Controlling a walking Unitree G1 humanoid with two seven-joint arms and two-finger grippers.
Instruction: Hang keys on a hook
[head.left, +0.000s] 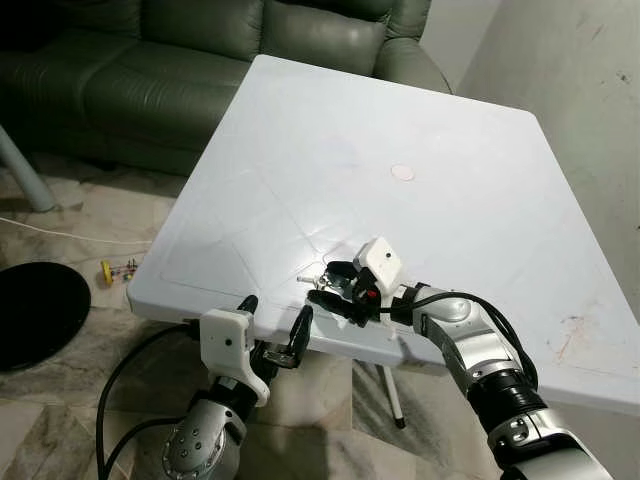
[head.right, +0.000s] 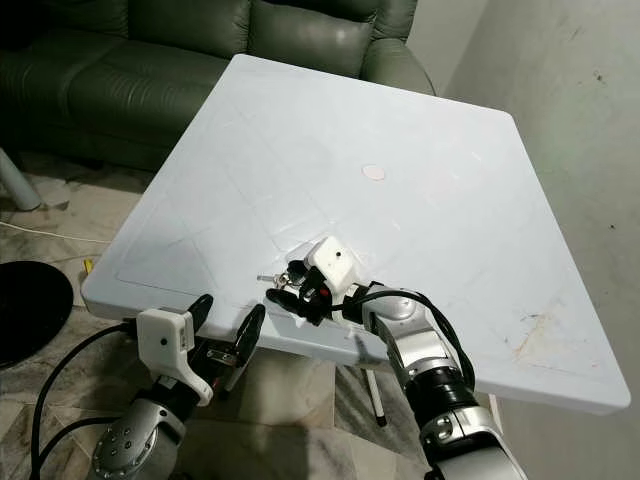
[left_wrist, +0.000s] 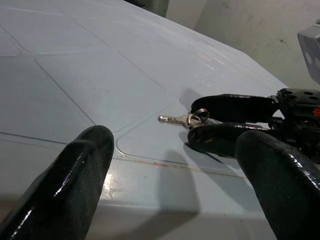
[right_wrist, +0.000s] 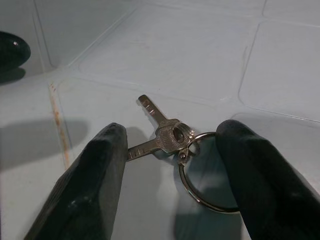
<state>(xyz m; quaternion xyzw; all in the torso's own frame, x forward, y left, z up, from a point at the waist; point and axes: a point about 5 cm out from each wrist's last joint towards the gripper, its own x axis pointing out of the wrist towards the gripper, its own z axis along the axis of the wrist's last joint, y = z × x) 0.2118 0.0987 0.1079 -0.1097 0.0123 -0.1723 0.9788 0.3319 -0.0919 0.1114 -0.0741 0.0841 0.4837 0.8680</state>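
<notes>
A small bunch of silver keys (right_wrist: 167, 137) on a wire ring (right_wrist: 200, 197) lies flat on the white table (head.left: 400, 120), close to its front edge. My right gripper (head.left: 326, 284) is low over the table and open. Its two black fingers (right_wrist: 95, 180) stand on either side of the keys, which are not lifted. In the left wrist view the keys (left_wrist: 184, 120) poke out from between those fingers (left_wrist: 235, 107). My left gripper (head.left: 273, 312) hangs open just above the table's front edge, holding nothing.
A green leather sofa (head.left: 180, 60) stands behind the table and a grey wall (head.left: 580, 70) at the right. A small pink disc (head.left: 402, 172) lies mid-table. On the tiled floor at the left are a black round object (head.left: 35, 310) and a small yellow thing (head.left: 106, 270).
</notes>
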